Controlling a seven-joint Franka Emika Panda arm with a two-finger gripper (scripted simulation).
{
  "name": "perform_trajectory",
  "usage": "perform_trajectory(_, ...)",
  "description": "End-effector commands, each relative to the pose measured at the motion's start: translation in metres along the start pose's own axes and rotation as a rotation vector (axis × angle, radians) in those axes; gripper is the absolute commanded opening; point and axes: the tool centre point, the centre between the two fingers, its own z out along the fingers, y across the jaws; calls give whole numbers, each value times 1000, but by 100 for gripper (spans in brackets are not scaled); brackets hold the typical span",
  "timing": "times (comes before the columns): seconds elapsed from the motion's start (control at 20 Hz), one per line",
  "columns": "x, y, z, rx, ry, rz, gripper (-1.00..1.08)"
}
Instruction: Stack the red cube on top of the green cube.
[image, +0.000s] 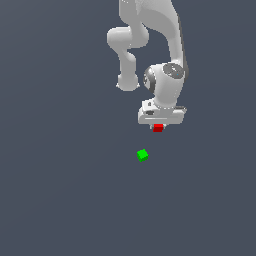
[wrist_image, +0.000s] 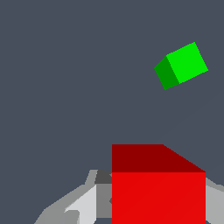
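Note:
The red cube (image: 158, 128) shows just under the white hand of the arm, and my gripper (image: 158, 125) is shut on it. In the wrist view the red cube (wrist_image: 158, 192) fills the space between the grey fingers (wrist_image: 87, 203), which press against both of its sides. The green cube (image: 142, 155) rests alone on the dark floor, a short way toward the exterior view's left and nearer the camera than the red cube. The wrist view shows the green cube (wrist_image: 181, 64) apart from the red one and turned at an angle to it.
A plain dark grey floor (image: 60, 190) surrounds both cubes. The white arm (image: 150, 40) rises behind the gripper at the top of the exterior view. No other objects show.

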Motion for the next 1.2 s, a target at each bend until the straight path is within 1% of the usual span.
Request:
perform_trajectory(0.0,0,0,-6,0,-1,0,-100)
perform_trajectory(0.4,1,0,-6,0,-1,0,-100)
perform_trajectory(0.6,6,4,-3,0,-1,0,-100)
perform_trajectory(0.85,23,17,7,-1,-1,0,-100)
perform_trajectory(1.15,55,40,26,-1,0,0,-100)
